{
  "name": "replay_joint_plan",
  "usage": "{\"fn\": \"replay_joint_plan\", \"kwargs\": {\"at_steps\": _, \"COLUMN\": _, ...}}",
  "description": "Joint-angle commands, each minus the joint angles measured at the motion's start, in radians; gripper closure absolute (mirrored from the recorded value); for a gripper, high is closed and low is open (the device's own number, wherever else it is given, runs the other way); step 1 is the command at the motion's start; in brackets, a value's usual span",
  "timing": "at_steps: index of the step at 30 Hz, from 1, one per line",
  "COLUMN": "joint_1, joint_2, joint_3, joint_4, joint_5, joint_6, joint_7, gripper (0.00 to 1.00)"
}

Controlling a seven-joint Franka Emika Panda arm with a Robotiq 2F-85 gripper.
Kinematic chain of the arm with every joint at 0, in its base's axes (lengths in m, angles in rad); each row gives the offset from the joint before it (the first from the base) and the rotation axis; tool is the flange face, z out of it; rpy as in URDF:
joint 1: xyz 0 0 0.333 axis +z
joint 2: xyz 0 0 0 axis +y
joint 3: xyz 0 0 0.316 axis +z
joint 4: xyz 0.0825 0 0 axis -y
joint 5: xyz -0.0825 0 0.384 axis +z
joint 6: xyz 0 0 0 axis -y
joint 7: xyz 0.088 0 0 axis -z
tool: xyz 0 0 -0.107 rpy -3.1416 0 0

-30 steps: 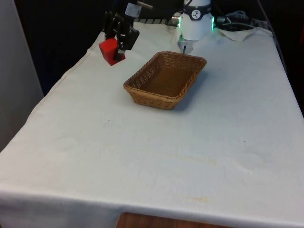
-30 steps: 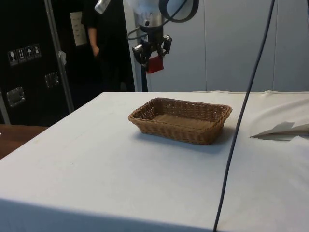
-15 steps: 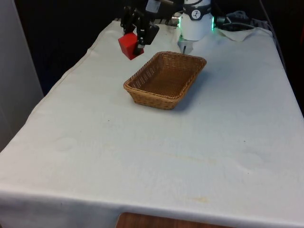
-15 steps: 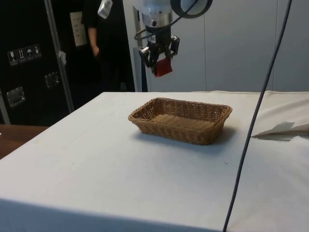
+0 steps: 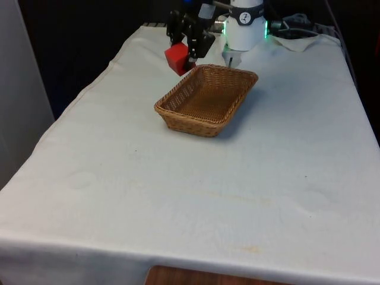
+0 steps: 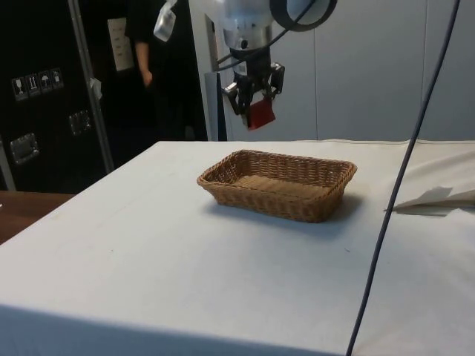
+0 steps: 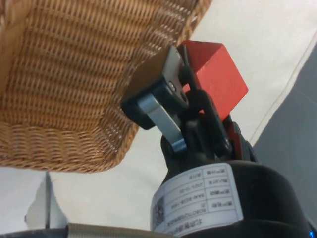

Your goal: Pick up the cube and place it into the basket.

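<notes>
You have bare white cloth (image 5: 196, 196) across the whole near part of the table, with nothing resting on it. Past that, the basket (image 5: 207, 98) sits on the cloth a little toward the front view's left of the middle, a shallow woven tray with its long axis running away from you and slanting toward the front view's right; it is empty inside. Beyond its far left corner you see the gripper (image 5: 186, 54) hanging in the air, well above the cloth, clenched on the cube (image 5: 177, 59). The cube is red and tilted, one corner pointing down, clear of the basket rim and not touching it. In the side view the gripper (image 6: 254, 110) holds the cube (image 6: 260, 113) above the far end of the basket (image 6: 276, 183), higher than the rim. In the wrist view the fingers (image 7: 163, 101) press the cube (image 7: 217, 79) between them, and the basket (image 7: 74, 74) lies just beside the cube with white cloth next to it. Farthest back, a person (image 6: 152, 59) in dark clothes stands behind the table in the side view
</notes>
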Motion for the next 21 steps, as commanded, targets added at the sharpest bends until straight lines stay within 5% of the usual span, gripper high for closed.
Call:
{"fn": "replay_joint_plan", "kwargs": {"at_steps": 1, "joint_1": 0.001, "joint_2": -0.008, "joint_3": 0.004, "joint_4": -0.016, "joint_5": 0.026, "joint_6": 0.013, "joint_7": -0.014, "gripper": 0.97}}
{"fn": "replay_joint_plan", "kwargs": {"at_steps": 5, "joint_1": -0.001, "joint_2": -0.002, "joint_3": 0.01, "joint_4": -0.016, "joint_5": 0.024, "joint_6": 0.006, "joint_7": -0.006, "gripper": 0.97}}
{"fn": "replay_joint_plan", "kwargs": {"at_steps": 13, "joint_1": 0.0, "joint_2": -0.009, "joint_3": 0.031, "joint_4": -0.063, "joint_5": 0.108, "joint_6": 0.039, "joint_7": -0.045, "gripper": 0.97}}
{"fn": "replay_joint_plan", "kwargs": {"at_steps": 14, "joint_1": -0.002, "joint_2": -0.004, "joint_3": 0.028, "joint_4": -0.048, "joint_5": 0.078, "joint_6": 0.024, "joint_7": -0.026, "gripper": 0.97}}
{"fn": "replay_joint_plan", "kwargs": {"at_steps": 20, "joint_1": -0.001, "joint_2": 0.004, "joint_3": 0.044, "joint_4": -0.08, "joint_5": 0.157, "joint_6": 0.07, "joint_7": -0.069, "gripper": 0.97}}
{"fn": "replay_joint_plan", "kwargs": {"at_steps": 21, "joint_1": -0.002, "joint_2": 0.001, "joint_3": 0.042, "joint_4": -0.072, "joint_5": 0.129, "joint_6": 0.049, "joint_7": -0.051, "gripper": 0.97}}
